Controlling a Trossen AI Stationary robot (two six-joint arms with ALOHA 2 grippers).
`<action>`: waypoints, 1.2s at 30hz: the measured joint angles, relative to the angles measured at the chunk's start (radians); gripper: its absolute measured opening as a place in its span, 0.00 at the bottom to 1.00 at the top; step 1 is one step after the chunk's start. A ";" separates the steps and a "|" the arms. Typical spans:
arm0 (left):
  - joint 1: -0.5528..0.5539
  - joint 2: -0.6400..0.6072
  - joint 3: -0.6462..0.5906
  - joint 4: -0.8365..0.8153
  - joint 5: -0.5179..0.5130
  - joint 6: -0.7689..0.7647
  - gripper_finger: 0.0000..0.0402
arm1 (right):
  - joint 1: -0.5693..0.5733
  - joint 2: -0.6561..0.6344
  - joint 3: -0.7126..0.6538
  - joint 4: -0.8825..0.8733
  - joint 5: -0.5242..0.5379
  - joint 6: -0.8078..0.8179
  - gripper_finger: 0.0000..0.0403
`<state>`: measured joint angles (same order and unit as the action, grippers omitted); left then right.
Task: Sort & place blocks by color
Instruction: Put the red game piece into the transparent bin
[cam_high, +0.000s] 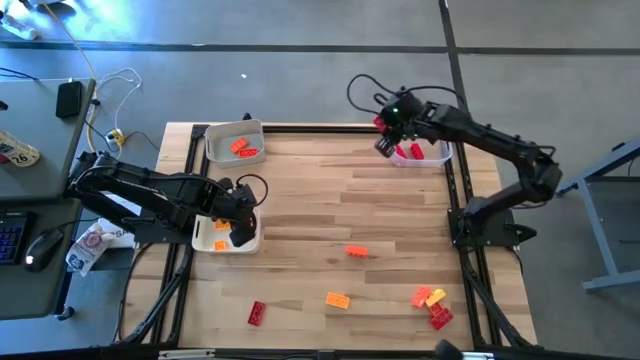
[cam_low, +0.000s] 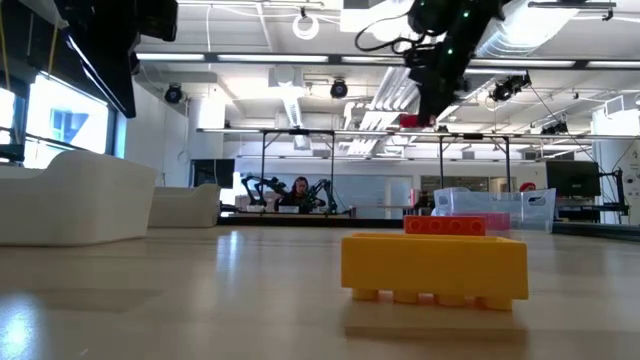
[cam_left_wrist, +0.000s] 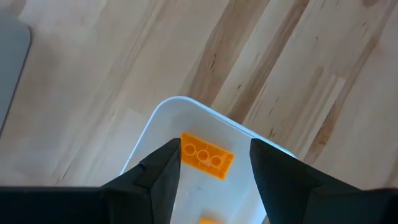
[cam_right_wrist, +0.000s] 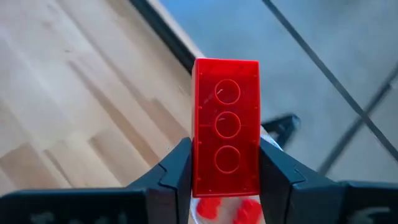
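Two arms work over the wooden desk (cam_high: 330, 200), seen from above. At 9 o'clock, the left hand (cam_high: 240, 228) hangs over a white tray (cam_high: 205, 240) at the desk's left edge, its fingers (cam_left_wrist: 155, 174) spread and empty; a yellow-orange block (cam_left_wrist: 207, 155) lies in that tray between them, with a second one partly visible beside it. At 11 o'clock, a second white tray (cam_high: 222, 135) holds orange blocks (cam_high: 243, 149). Loose blocks lie on the desk: a red one (cam_high: 257, 313) at 7 o'clock, a yellow-orange one (cam_high: 338, 299) at 6 o'clock, an orange one (cam_high: 357, 252) near the middle, and a cluster (cam_high: 432, 303) of orange, yellow-orange and red at 5 o'clock. At 1 o'clock, the right hand (cam_high: 385, 135) is raised beside a clear tray (cam_high: 440, 156) containing red blocks (cam_high: 411, 152); its fingers (cam_right_wrist: 177, 171) clench a red block (cam_right_wrist: 226, 143) by its long sides.
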<state>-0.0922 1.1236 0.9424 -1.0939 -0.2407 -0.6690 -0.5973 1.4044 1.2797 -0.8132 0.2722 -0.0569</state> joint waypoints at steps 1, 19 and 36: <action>0.000 0.000 0.000 0.000 -0.003 0.000 0.44 | -0.002 -0.013 0.000 -0.019 0.020 0.017 0.27; 0.000 0.000 0.000 0.317 -0.025 0.227 0.44 | -0.163 -0.018 -0.105 -0.271 0.094 0.337 0.27; 0.000 0.000 0.000 0.433 0.010 0.350 0.44 | -0.309 -0.002 -0.291 -0.115 0.103 0.330 0.27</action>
<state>-0.0924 1.1236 0.9424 -0.6609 -0.2311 -0.3191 -0.9061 1.4021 0.9885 -0.9287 0.3747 0.2729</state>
